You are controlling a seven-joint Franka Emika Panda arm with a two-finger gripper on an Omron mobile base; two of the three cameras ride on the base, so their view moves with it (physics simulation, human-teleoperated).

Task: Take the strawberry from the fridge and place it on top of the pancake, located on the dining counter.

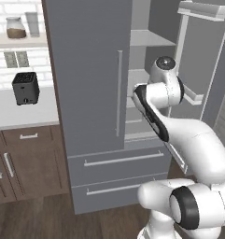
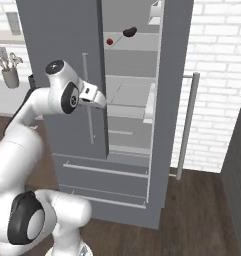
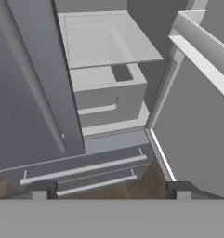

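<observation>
fridge (image 1: pixel 90 93) top cut off by frame edge, strawberry (image 2: pixel 109 41) tiny, jaws in front of closed door

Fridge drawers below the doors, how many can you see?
2. The upper drawer sits right under the fridge doors; the lower drawer is beneath it, near the floor. Each has a long horizontal bar handle. The arm hides the lower one's right end in the left base view.

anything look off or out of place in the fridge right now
Nothing is spilled or damaged. In the fridge, whose right door stands open, the strawberry and a dark lump sit loose on an upper shelf, apart from each other. The end effector is at the opening, lower than that shelf.
</observation>
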